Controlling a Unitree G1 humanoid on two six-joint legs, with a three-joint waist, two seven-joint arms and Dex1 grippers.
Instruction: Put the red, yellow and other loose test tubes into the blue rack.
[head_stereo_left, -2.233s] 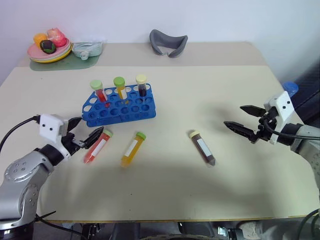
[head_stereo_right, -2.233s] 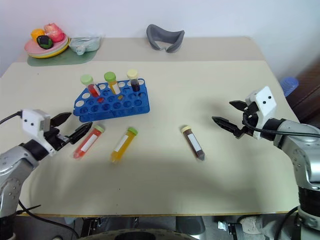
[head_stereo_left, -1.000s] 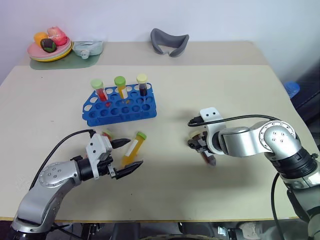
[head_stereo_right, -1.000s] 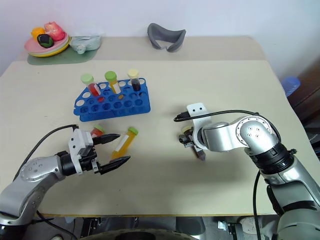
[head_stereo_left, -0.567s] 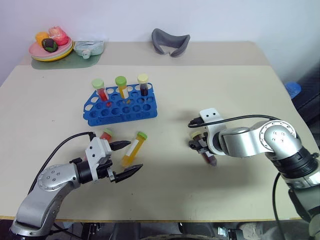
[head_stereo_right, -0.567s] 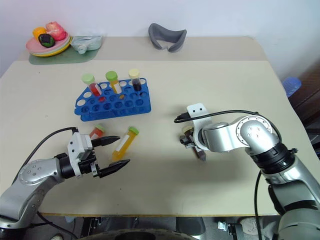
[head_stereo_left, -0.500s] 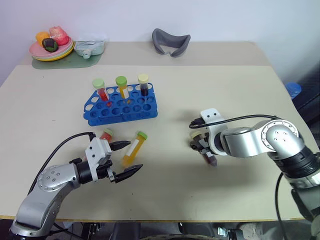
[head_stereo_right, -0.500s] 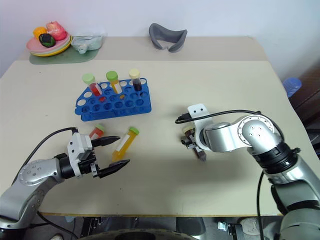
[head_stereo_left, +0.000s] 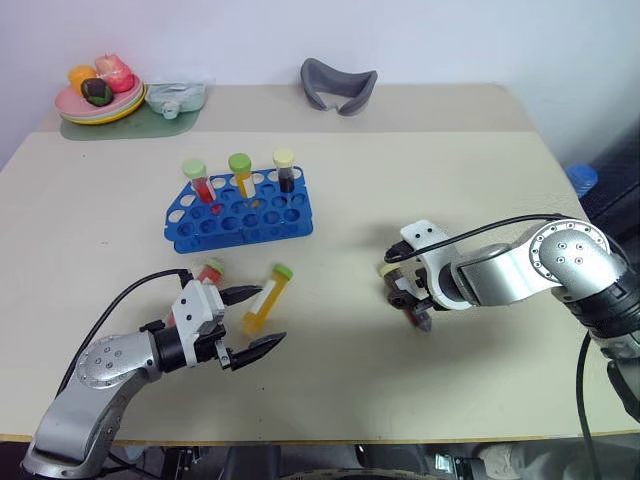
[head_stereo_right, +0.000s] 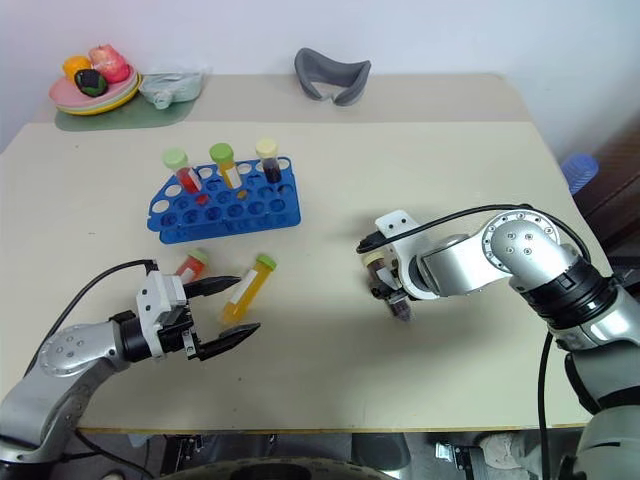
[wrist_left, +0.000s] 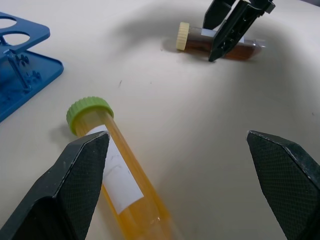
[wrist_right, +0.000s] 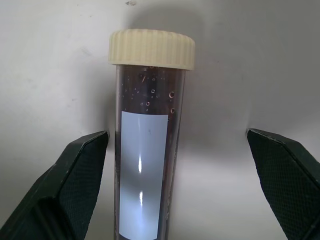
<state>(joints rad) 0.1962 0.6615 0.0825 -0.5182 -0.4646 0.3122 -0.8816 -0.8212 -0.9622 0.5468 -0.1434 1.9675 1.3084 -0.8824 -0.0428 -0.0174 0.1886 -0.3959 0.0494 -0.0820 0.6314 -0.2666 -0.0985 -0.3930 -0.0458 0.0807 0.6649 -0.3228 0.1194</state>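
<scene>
Three clear plastic screw-capped tubes lie loose on the cream table (head_stereo_left: 120, 215) in front of you, each with a plain white label on which you can read no writing. The tube of dark brown liquid with a cream cap (wrist_right: 150, 145) lies flat to the right of centre, and your right gripper (head_stereo_right: 392, 291) points down over it with its two black fingers spread wide, one to each side of the tube, the left one close against it and the right one apart. The tube of yellow-orange liquid with a green cap (head_stereo_left: 265, 296) lies tilted, cap toward the rack. Your left gripper (head_stereo_left: 252, 320) sits low over the table with its jaws wide apart, one finger (wrist_left: 75, 192) beside that tube's lower end and the other over bare table. The tube of red liquid with a green cap (head_stereo_right: 190, 265) lies just left of it, partly hidden behind your left wrist.

The bright blue plastic rack with rows of round holes (head_stereo_left: 240, 215) stands behind the loose tubes, near the table's middle left. Its back row holds three upright capped tubes (head_stereo_left: 240, 172): red, yellow and dark. The front rows of holes are free.

Along the far edge you have a grey curved object (head_stereo_left: 338, 85), a stack of plates holding small colourful items (head_stereo_left: 100, 92) and a pale green mat (head_stereo_left: 110, 128). Bare table spreads between the rack and your right gripper, and across the whole right side to the edge.
</scene>
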